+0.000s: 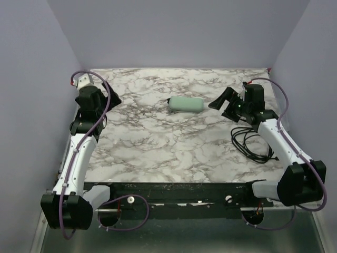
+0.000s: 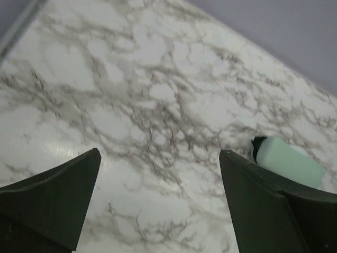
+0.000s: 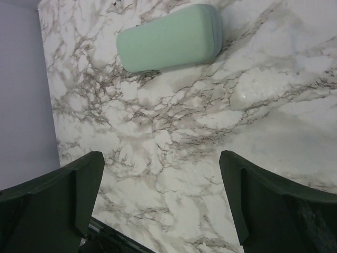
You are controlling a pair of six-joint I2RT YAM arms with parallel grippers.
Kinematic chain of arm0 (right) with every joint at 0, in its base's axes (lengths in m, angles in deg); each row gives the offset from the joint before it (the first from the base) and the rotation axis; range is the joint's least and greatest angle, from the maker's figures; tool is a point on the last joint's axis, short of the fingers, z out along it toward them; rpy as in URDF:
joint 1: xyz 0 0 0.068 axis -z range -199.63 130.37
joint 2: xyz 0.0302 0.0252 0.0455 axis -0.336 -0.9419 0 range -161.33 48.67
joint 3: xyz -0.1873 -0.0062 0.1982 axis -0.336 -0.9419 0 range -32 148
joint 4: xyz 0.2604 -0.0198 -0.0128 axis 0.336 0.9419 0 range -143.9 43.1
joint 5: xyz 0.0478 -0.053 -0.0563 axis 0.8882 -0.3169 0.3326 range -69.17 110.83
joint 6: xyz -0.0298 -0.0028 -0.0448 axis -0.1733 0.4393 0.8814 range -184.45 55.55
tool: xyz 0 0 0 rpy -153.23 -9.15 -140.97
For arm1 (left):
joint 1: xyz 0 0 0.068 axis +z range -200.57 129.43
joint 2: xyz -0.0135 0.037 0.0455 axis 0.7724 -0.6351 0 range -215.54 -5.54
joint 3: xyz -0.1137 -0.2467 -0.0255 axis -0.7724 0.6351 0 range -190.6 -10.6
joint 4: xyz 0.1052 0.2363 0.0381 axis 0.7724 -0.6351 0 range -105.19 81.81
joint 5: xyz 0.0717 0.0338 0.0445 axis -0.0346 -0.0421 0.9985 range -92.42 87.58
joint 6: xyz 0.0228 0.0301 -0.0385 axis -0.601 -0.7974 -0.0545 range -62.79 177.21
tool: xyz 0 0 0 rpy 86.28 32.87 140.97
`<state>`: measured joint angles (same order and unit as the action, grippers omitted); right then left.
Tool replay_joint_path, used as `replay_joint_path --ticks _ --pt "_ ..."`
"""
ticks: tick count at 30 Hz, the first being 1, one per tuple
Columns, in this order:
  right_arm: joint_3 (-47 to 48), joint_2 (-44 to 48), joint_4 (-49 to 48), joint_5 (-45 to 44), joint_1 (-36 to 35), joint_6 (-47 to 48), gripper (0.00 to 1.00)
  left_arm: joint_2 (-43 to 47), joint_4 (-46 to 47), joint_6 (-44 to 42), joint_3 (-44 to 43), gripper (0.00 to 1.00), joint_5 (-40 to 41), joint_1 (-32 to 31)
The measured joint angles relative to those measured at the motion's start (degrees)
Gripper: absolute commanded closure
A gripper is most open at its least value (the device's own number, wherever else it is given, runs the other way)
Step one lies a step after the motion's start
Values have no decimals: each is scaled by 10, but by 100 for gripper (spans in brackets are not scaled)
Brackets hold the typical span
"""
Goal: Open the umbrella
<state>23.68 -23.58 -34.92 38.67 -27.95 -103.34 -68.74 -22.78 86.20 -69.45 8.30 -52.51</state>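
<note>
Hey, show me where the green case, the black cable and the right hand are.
green case [image 1: 185,104]: top view, middle of its upper face.
black cable [image 1: 245,147]: top view, on its coiled loops.
right hand [image 3: 160,155]: right wrist view, midway between its open fingertips.

White marble-pattern table [image 1: 158,142] with grey-brown veins; glossy, light glare in patches; pale mint-green case [image 1: 185,104] lies flat on it, far half, a bit right of centre, long axis roughly left-right; rounded oblong, closed; small dark bit at its left end, what it is can't be told; same case at right edge in left wrist view [image 2: 292,166], top centre in right wrist view [image 3: 168,38]; black cable [image 1: 251,143] in loose coils at the table's right side, well apart from the case, nearer the front; plain lavender walls [image 1: 179,31] on three sides.
</note>
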Motion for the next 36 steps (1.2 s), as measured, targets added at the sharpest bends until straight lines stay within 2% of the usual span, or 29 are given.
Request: replay_joint_path --ticks 7,11,17,21,33,36 --pt "140 -157 25 17 -6 2 2 41 -186 65 74 1 -93 0" --pt "236 -254 51 20 -7 3 4 67 -223 66 79 2 -145 0" --pt "421 -415 94 21 -11 6 10 154 -243 59 114 2 -188 0" --pt "503 -493 113 21 -11 6 12 177 -249 47 148 1 -202 -8" --pt "587 -628 124 55 -29 -2 12 190 -250 25 169 1 -203 -51" --pt "579 -624 162 100 -47 21 7 186 -251 23 169 1 -202 -60"
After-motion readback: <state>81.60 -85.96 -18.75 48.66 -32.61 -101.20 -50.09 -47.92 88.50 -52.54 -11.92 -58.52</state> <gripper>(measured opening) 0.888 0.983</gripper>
